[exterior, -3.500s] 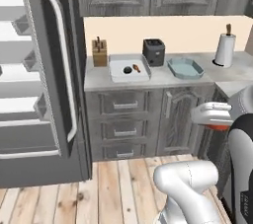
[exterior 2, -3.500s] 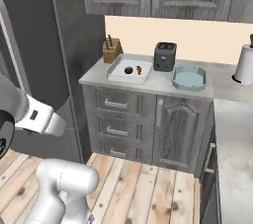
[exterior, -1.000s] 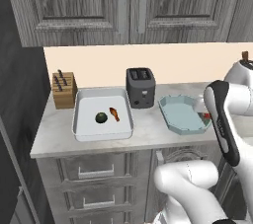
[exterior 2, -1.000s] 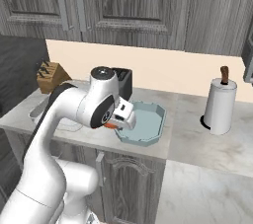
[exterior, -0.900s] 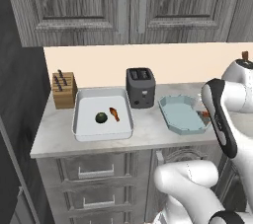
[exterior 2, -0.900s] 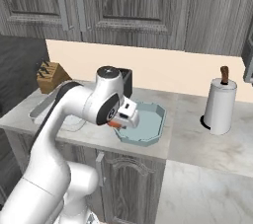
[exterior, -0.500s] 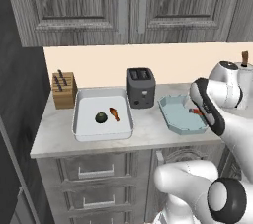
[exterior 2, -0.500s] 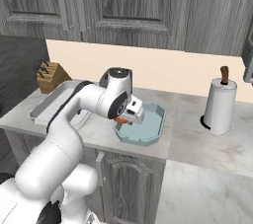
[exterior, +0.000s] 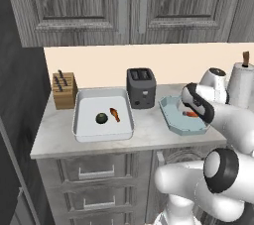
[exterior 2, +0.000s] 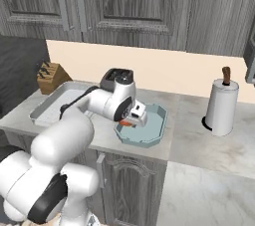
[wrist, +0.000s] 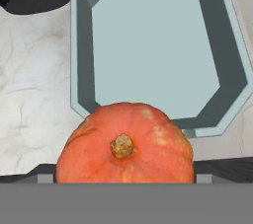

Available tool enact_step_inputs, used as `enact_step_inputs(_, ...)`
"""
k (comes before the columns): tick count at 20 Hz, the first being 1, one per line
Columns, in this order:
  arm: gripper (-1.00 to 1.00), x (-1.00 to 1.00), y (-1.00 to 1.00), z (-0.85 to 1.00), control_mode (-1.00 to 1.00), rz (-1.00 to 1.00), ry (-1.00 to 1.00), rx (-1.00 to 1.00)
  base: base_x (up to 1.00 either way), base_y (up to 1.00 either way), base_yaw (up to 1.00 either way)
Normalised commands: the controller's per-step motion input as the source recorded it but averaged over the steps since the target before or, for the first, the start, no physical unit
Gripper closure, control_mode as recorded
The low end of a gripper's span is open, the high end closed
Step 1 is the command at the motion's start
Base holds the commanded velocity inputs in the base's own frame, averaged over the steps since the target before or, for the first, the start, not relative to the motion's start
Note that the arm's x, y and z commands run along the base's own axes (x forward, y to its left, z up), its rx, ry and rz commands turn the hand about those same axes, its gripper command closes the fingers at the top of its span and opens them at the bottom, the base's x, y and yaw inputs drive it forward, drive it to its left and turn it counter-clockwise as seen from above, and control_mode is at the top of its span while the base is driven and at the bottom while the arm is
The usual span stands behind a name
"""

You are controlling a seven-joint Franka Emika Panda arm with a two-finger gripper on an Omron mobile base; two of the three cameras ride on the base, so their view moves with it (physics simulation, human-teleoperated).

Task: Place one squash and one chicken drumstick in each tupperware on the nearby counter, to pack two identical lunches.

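The orange squash [wrist: 124, 145] is being held in the pincer [exterior 2: 132, 116], apparently above the blue-green tupperware [wrist: 153, 50], for packing there.

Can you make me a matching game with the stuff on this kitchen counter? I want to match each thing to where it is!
Things:
1. orange squash
2. green squash
3. toaster
4. knife block

Places:
A. at the far left of the counter, beside the white tupperware
B. held in the hand, over the blue-green tupperware
C. between the two tupperwares, near the wall
D. lying in the white tupperware next to a chicken drumstick

Pairs: 1-B, 2-D, 3-C, 4-A
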Motion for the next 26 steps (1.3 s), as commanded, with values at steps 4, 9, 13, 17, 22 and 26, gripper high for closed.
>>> enact_step_inputs(4, 1.00, 0.34, 0.00, -0.27, -1.00, 0.00, 0.00, 0.00, 0.00, 0.00, 0.00)
enact_step_inputs(9, 1.00, 0.42, 0.00, -0.26, -1.00, 0.01, 0.00, 0.00, 0.00, 0.00, 0.00)
enact_step_inputs(13, 1.00, 0.44, -0.01, -0.22, -1.00, 0.00, 0.00, 0.00, 0.00, 0.00, 0.00)
enact_step_inputs(17, 1.00, 0.43, -0.03, -0.20, -1.00, 0.01, 0.00, 0.00, 0.00, 0.00, 0.00)
enact_step_inputs(22, 1.00, 0.33, -0.10, -0.24, -1.00, 0.03, 0.00, 0.00, 0.00, 0.00, 0.00)
enact_step_inputs(26, 1.00, 0.26, -0.12, -0.27, -1.00, 0.04, 0.00, 0.00, 0.00, 0.00, 0.00)
